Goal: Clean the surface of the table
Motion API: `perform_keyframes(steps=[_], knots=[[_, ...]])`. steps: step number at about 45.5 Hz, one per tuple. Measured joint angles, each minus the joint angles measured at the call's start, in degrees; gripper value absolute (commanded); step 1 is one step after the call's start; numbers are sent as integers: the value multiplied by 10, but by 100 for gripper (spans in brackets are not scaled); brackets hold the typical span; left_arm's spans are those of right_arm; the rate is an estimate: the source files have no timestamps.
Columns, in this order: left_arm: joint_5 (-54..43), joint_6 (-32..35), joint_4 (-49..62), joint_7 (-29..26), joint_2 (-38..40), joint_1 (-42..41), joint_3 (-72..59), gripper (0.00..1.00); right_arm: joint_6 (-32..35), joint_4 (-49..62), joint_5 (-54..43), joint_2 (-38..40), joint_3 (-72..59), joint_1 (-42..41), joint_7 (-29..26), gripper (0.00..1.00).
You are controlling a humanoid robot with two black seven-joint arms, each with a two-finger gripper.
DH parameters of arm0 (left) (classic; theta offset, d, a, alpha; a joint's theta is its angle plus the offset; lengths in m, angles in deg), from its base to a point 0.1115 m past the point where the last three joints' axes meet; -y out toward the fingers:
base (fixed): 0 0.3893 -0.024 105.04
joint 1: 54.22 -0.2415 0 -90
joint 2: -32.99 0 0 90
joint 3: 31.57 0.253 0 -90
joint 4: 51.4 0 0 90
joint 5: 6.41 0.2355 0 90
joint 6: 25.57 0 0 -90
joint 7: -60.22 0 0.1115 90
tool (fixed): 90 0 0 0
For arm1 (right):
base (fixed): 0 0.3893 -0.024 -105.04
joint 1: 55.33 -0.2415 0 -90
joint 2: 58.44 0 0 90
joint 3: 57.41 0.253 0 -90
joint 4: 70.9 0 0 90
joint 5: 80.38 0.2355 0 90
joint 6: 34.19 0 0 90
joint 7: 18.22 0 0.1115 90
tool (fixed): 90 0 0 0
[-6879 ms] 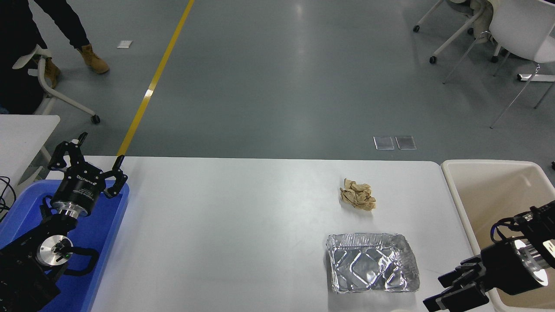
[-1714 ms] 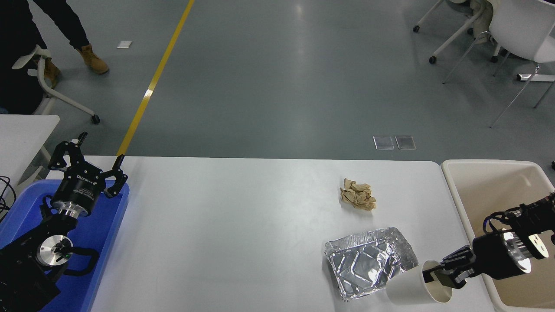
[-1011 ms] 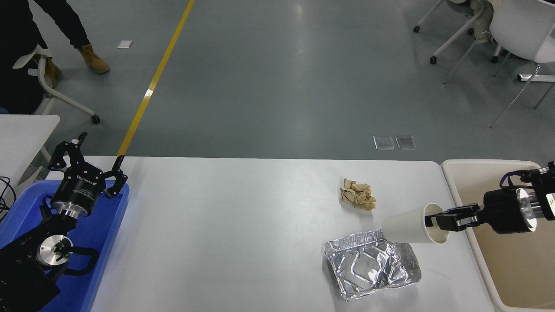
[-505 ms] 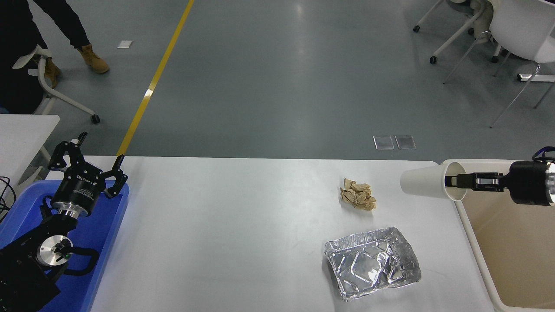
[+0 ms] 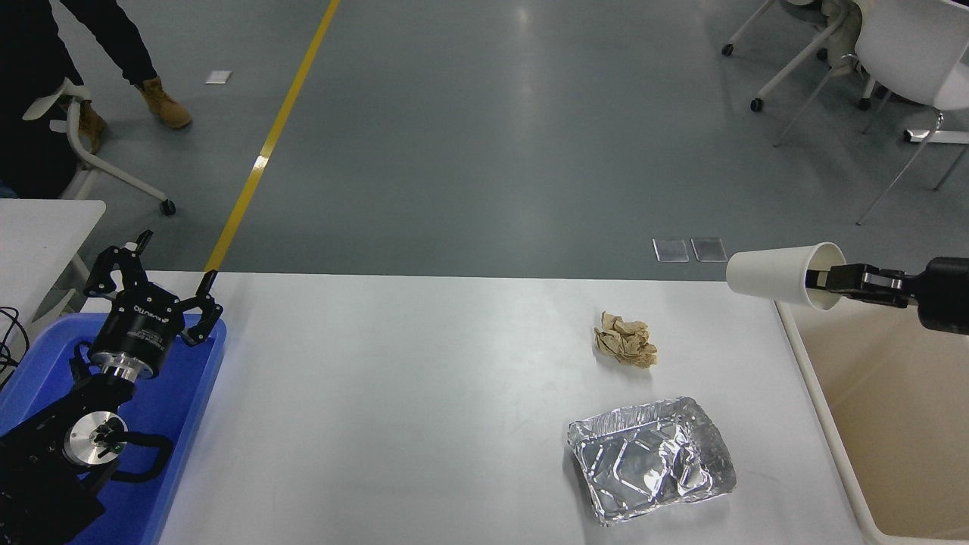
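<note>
The white table surface (image 5: 424, 401) carries a crumpled brown paper ball (image 5: 625, 339) and, nearer me, a dented foil tray (image 5: 651, 468). My right gripper (image 5: 827, 281) comes in from the right edge and is shut on the rim of a white paper cup (image 5: 780, 274). The cup lies on its side in the air over the table's far right corner, beside the beige tub (image 5: 893, 424). My left gripper (image 5: 151, 265) stands open and parked above the blue bin (image 5: 163, 409) at the lower left.
The beige tub stands against the table's right end. A smaller white table (image 5: 38, 235) sits at the left edge. A person's legs and boots (image 5: 163, 106) are at the top left, and white chairs (image 5: 893, 53) at the top right.
My right gripper has lifted the paper cup up and away, from beside the foil tray to above the table's far right corner by the tub. The foil tray shifted slightly. The left arm has not moved.
</note>
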Motion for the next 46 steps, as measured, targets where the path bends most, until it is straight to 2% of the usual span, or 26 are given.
perform_keyframes(steps=[10,21,46], knots=[[0,0,0,0,0,0,0,100,0,154,30,-55,-3,48,-2,0],[0,0,0,0,0,0,0,100,-1,254,61,-90,-3,76,-12,0],[0,0,0,0,0,0,0,100,-1,359,179,-121,-3,112,-160,0]])
